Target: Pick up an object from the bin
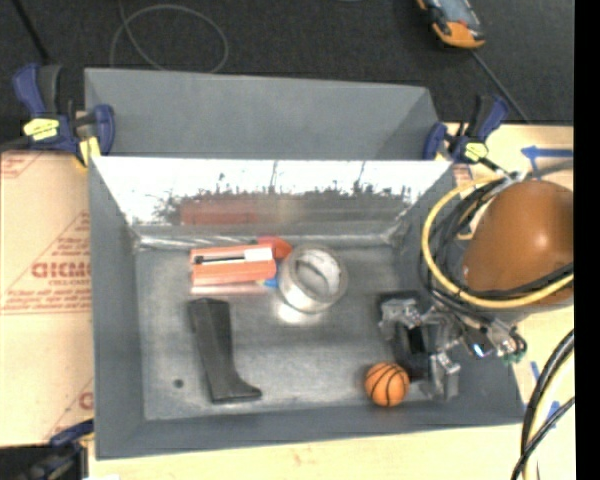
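My gripper [417, 353] hangs low at the right side of the bin, and its fingers stand apart with nothing between them. A small orange ball [386, 384], marked like a basketball, lies on the bin floor just below and left of the fingertips, close beside them. A roll of clear tape [309, 280] lies further up and to the left, in the middle of the bin.
A black angled bar [218, 351] lies on the left of the bin floor. A flat orange and pink box [235, 266] rests by the back wall, left of the tape roll. The arm's orange dome and cables hang over the bin's right rim.
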You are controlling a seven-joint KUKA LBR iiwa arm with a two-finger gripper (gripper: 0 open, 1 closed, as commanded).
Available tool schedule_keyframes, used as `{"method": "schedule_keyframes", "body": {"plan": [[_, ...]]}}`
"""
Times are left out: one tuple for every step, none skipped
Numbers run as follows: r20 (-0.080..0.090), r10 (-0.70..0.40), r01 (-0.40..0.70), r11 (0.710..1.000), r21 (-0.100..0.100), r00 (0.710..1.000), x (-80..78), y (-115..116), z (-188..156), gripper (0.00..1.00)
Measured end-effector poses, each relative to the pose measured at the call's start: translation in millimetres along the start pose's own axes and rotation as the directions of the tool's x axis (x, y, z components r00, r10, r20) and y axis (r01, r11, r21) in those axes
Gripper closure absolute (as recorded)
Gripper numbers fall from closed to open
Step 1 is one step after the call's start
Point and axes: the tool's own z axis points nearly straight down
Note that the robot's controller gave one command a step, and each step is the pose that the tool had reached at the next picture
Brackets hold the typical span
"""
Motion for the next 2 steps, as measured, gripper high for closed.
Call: {"method": "schedule_keyframes", "body": {"plan": [[0.016, 0.015, -0.015, 1.0, 0.006, 1.0, -6.6, -9.7, 84.5, 0.0], [0.012, -0.305, 0.305, 0.952, 0.011, 0.952, -7.9, 7.9, 81.6, 1.0]]}}
